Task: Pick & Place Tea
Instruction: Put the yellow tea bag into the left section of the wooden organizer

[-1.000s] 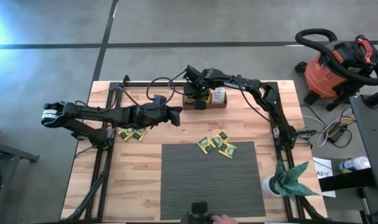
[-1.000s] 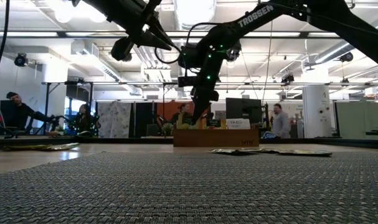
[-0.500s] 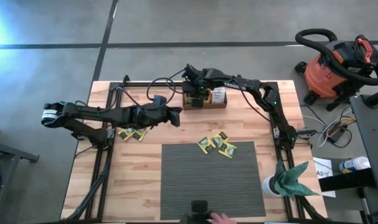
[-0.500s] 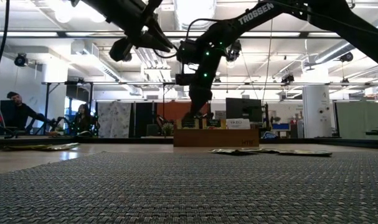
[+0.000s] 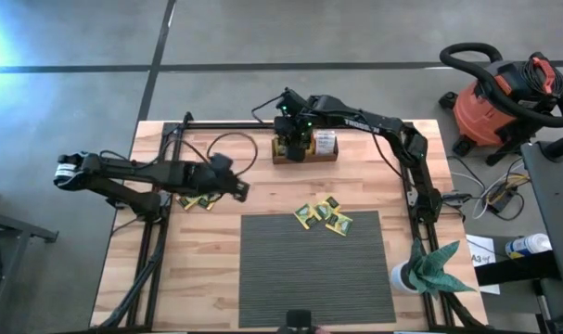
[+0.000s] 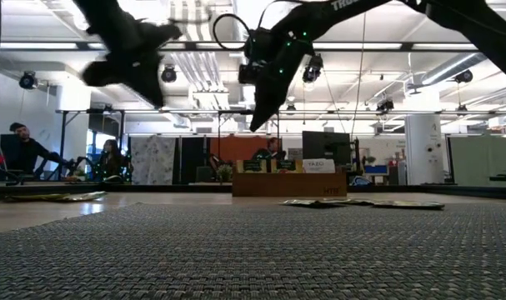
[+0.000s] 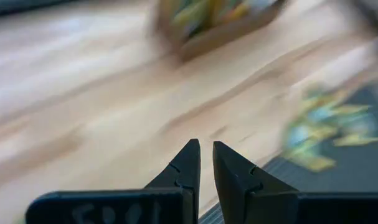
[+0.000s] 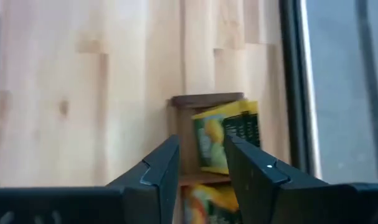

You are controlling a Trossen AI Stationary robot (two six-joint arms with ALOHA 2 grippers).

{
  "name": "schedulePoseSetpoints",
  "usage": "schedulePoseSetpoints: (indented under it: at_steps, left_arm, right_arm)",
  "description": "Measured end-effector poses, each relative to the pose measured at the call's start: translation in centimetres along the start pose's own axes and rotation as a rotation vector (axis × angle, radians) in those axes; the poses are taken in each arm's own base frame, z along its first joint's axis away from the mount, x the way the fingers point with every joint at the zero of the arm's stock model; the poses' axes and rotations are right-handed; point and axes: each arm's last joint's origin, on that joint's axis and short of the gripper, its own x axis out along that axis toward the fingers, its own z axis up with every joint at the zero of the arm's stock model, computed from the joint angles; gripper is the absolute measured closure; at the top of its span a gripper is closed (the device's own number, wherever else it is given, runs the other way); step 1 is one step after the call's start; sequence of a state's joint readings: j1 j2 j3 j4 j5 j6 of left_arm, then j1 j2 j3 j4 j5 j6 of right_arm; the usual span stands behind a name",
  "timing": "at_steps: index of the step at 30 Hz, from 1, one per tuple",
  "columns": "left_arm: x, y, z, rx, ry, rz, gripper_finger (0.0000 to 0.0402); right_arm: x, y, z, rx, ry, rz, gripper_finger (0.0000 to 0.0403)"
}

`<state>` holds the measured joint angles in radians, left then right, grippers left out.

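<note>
Two hands up: the right hand point(image 5: 291, 127) hangs open over the tray point(image 5: 304, 147), tea point(image 8: 226, 134) just below it. The left hand point(image 7: 205, 163) hovers above more tea point(image 5: 198, 199) on the table point(image 5: 207, 250), its fingers nearly together, gripping nothing.

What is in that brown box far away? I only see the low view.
Observer: The right wrist view looks into the wooden tray. A yellow-green tea sachet stands in its end compartment.
Operator: Is the pincer above it holding one?
Observer: No, the right pincer is open and empty.
Operator: Is there more tea on the table?
Observer: Yes. The high view shows loose sachets at the mat's far edge, and another pile near the left pincer.
</note>
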<state>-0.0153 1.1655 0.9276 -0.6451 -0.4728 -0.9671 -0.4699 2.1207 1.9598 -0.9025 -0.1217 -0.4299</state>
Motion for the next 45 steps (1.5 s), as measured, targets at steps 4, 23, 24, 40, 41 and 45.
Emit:
schedulePoseSetpoints:
  at_steps: [4,23,24,40,41,45]
  left_arm:
    - [-0.5,1.4,-1.9,-0.033,0.115,0.156,0.0362]
    - [6.6,-2.9,-6.1,0.22,-0.04,-0.386,0.0362]
    - [7.2,-3.1,-6.1,0.245,-0.037,-0.398,0.0362]
    - [15.8,-8.1,-2.7,0.866,0.007,-0.548,0.0362]
    - [16.2,-8.1,-2.7,0.887,0.022,-0.544,0.0362]
    - [17.4,-8.6,-2.8,0.935,0.061,-0.565,0.0362]
  right_arm:
    - [-1.1,0.6,-0.6,0.04,0.043,0.053,0.0282]
    - [-4.4,8.0,-12.4,0.442,0.158,0.191,0.031]
    - [-4.4,8.5,-13.0,0.499,0.139,0.196,0.031]
    - [-1.6,16.9,-17.8,1.029,0.122,0.366,0.0289]
    - [-1.4,17.1,-17.8,1.049,0.121,0.37,0.0286]
    - [-1.1,18.0,-17.5,1.121,0.061,0.385,0.0276]
